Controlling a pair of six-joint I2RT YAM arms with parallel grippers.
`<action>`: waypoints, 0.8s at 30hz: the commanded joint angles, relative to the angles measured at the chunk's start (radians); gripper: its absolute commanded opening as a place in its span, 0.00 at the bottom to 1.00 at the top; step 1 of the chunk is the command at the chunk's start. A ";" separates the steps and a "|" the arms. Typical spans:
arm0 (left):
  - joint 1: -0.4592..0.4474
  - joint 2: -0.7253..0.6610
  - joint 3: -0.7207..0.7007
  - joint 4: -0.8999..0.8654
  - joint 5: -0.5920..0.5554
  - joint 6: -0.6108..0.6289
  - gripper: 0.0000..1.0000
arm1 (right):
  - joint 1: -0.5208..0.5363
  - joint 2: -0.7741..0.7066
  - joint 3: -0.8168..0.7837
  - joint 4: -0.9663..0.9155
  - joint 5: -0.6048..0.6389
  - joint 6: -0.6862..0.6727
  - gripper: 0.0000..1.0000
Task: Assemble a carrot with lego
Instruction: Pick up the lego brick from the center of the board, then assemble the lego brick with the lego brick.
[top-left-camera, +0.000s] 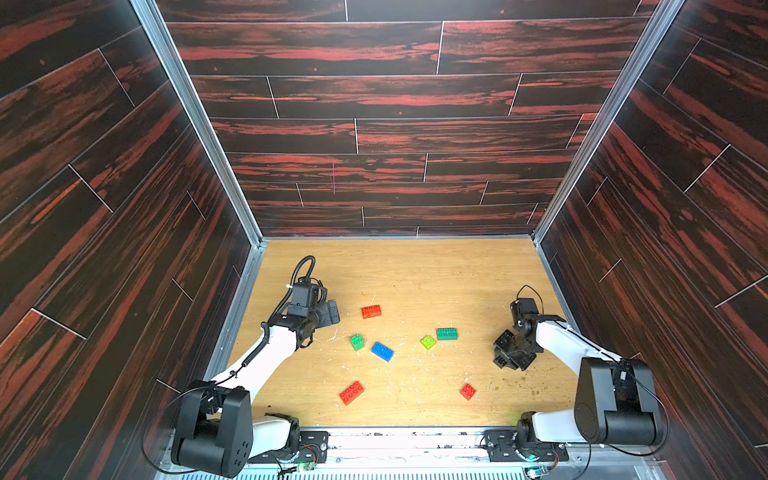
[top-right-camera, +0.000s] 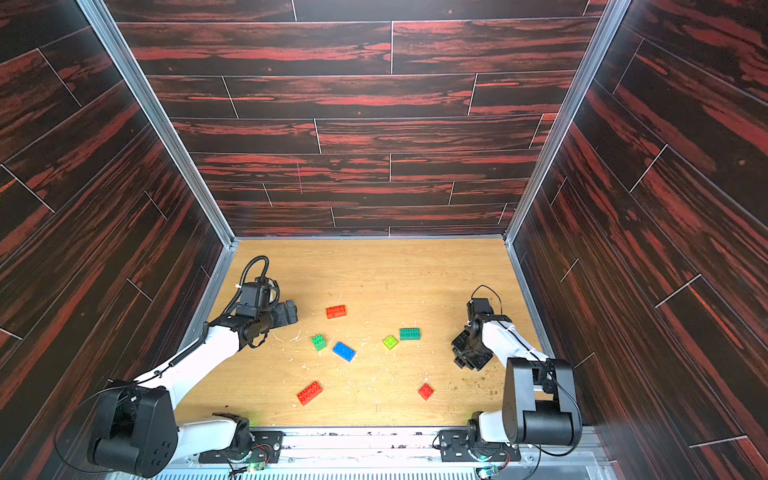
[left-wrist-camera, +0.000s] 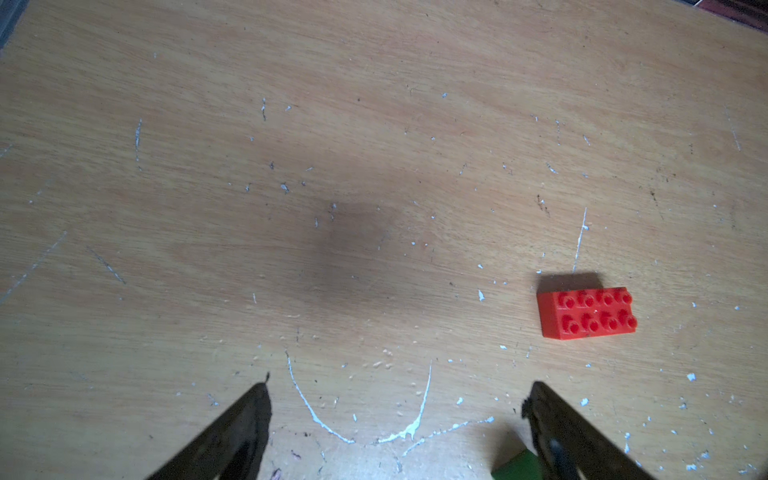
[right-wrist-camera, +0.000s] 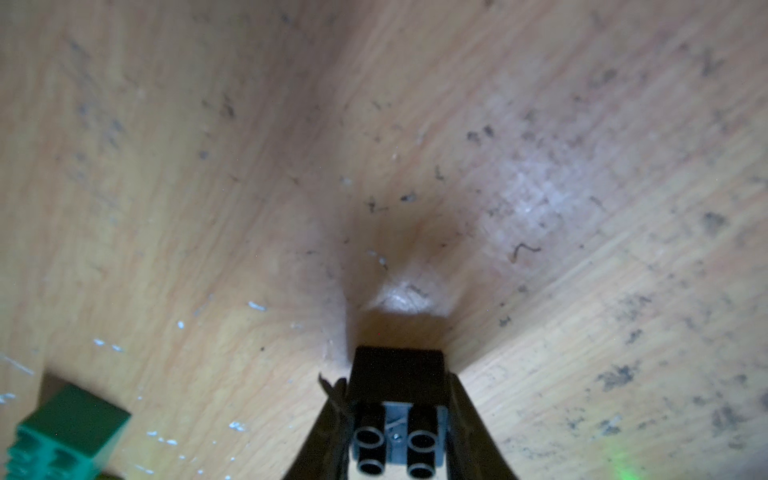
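The lego lies loose on the wooden table; no carrot is in view. In both top views I see a long red brick, a green brick, a blue brick, a lime brick, a teal brick, another long red brick and a square red brick. My left gripper stands open over bare wood, left of the red brick. At the right, my right gripper is shut on a black brick, studs facing the camera.
Dark wood-pattern walls close in three sides, with metal rails along the table's left and right edges. White scratches and dark crumbs mark the board. In the wrist views the green brick lies beside the left gripper and the teal brick off to one side.
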 joint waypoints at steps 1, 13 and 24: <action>-0.003 -0.029 -0.010 -0.019 -0.017 0.001 0.97 | -0.004 0.009 0.019 -0.003 0.003 -0.011 0.26; -0.003 -0.038 -0.025 -0.018 -0.008 0.003 0.97 | 0.166 0.135 0.279 -0.040 -0.062 -0.303 0.16; -0.003 -0.055 -0.030 -0.014 0.001 0.004 0.97 | 0.335 0.316 0.495 -0.088 -0.043 -0.485 0.14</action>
